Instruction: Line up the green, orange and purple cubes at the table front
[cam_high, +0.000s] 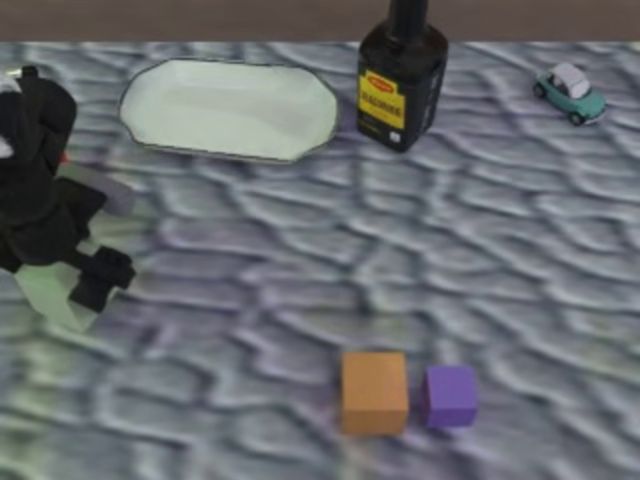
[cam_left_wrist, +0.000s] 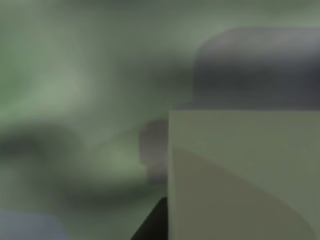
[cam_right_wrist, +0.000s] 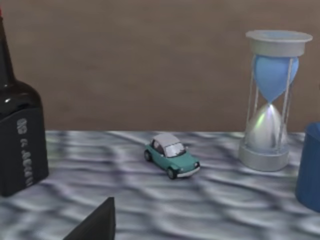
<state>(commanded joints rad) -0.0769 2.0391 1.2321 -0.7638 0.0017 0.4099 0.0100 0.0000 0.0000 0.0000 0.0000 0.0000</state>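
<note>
Orange cube (cam_high: 374, 392) sits square beside purple cube (cam_high: 450, 396).

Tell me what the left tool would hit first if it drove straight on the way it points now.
Likely the green cube: it fills the left wrist view right ahead of the left tool at the table's left side. Depth is unclear, so contact can't be confirmed.
</note>
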